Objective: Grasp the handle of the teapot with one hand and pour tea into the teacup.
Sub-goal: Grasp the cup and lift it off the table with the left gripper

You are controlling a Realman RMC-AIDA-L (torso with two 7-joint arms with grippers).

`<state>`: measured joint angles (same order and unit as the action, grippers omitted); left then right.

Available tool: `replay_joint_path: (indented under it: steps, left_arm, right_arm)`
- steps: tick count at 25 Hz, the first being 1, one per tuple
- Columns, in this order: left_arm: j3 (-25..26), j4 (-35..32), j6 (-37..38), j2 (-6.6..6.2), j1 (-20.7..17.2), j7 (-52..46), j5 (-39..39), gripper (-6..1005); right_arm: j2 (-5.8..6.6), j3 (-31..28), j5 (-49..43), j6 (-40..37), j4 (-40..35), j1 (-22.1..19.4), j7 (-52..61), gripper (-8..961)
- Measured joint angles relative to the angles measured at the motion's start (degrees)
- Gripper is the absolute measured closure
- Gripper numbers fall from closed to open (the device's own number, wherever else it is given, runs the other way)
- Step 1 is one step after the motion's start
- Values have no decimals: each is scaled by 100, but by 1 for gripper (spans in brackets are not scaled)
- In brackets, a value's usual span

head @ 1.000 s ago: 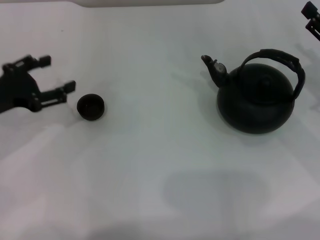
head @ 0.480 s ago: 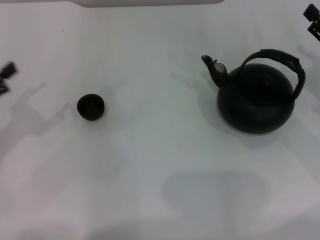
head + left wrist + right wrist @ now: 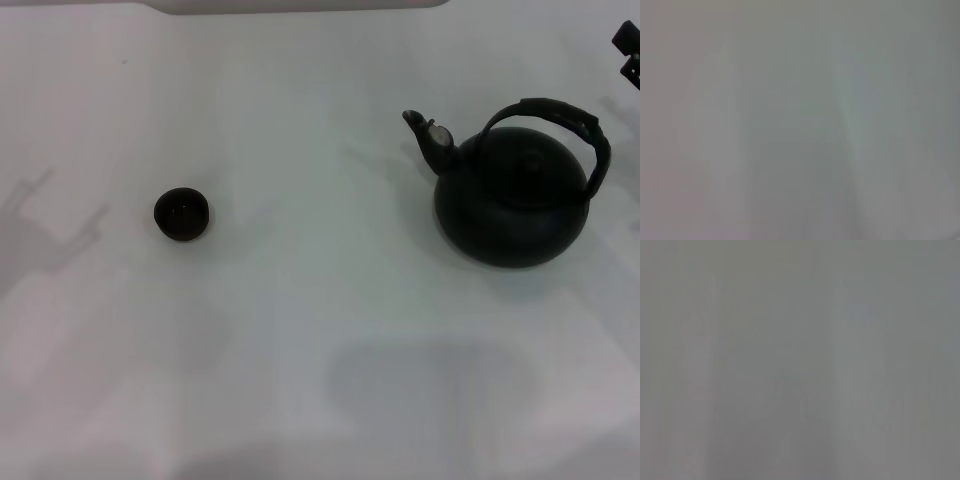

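In the head view the round black teapot (image 3: 512, 200) stands upright on the white table (image 3: 320, 330) at the right, its spout (image 3: 428, 138) pointing left. The thick black handle (image 3: 562, 116) arches over its lid, and nothing holds it. Far to the left stands the small dark teacup (image 3: 182, 214), also upright and alone. Only a black tip of my right gripper (image 3: 629, 50) shows, at the top right edge, well apart from the teapot. My left gripper is out of view; just its shadow falls on the table at the left edge. Both wrist views show nothing but a plain grey surface.
A pale object (image 3: 300, 5) lies along the table's far edge at the top. A broad soft shadow (image 3: 430, 385) falls on the table near its front.
My left gripper, which stood open just left of the teacup, has pulled away to the left and out of view. The right gripper's tip has slipped slightly farther toward the right edge.
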<state>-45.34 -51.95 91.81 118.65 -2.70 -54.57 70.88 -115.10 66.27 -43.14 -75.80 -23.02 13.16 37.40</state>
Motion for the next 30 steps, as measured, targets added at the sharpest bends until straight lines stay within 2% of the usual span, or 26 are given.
replay_joint_path:
  steps: [9,16,21,30]
  left_arm:
    - [5,62,-1508,-10,887,-1506,2032,121]
    - [-74,110,-1699,0,1462,-2169,3152,120]
    - [-483,308,-1702,4,1734,-2315,3408,120]
    - [-980,697,-2246,11,1843,-2363,3477,120]
  right_arm:
    - [-3,26,-14,-28,13,2,-6,205]
    - [-3,27,-3,-22,67,11,-5,205]
    - [-9,8,-1,0,75,36,-5,205]
    - [-9,0,16,17,85,50,-5,204]
